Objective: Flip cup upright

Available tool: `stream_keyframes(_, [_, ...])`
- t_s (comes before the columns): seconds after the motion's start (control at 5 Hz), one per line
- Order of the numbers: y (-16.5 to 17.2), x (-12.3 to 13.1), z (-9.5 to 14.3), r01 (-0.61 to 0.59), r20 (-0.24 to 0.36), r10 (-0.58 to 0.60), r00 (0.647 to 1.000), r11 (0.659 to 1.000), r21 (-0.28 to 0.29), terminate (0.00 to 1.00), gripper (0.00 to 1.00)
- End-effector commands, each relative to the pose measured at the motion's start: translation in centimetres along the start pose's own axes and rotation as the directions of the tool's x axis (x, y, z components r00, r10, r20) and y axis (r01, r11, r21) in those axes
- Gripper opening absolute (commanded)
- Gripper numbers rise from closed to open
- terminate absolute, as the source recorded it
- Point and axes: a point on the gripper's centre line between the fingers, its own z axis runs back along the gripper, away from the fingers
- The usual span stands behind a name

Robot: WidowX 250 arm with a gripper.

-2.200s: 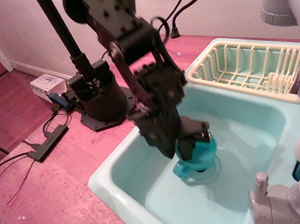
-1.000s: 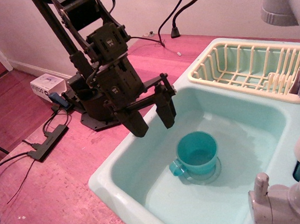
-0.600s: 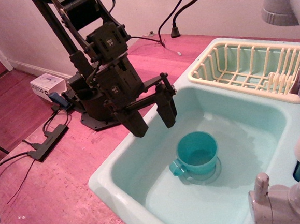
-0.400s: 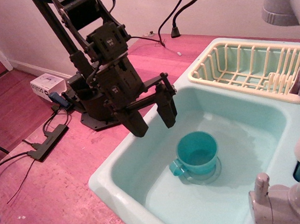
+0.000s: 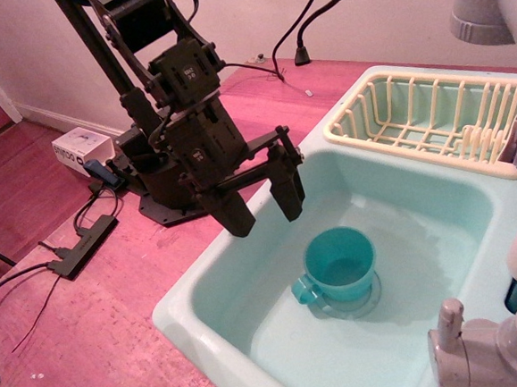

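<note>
We see the small teal plastic cup with a round loop handle standing mouth-up on the floor of the pale aqua moulded sink basin, near the middle and resting over the drain ring, with its handle turned toward the basin's front-left corner. We judge the flip as done, since the open rim faces up and the inside is visible.

Our black two-fingered hand hangs above the basin's left edge, well apart from the cup, its jaws spread wide and holding nothing.

We expect the cup to be light and stiff, with smooth plain walls that could slip under a weak pinch, and not fragile. If we had to take it again, we would close one finger inside the rim and one outside on the wall opposite the handle, or pinch the loop handle itself. Being so light, it could tip or skate on the smooth basin floor if nudged.

A cream slatted plastic dish rack sits at the sink's far right corner, on the aqua sink unit's raised deck
</note>
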Motion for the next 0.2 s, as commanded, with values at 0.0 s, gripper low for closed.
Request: stream_keyframes(0.0, [0.91, 0.82, 0.98, -0.006, 0.032, 0.006, 0.999, 1.000, 0.029, 1.00, 1.00])
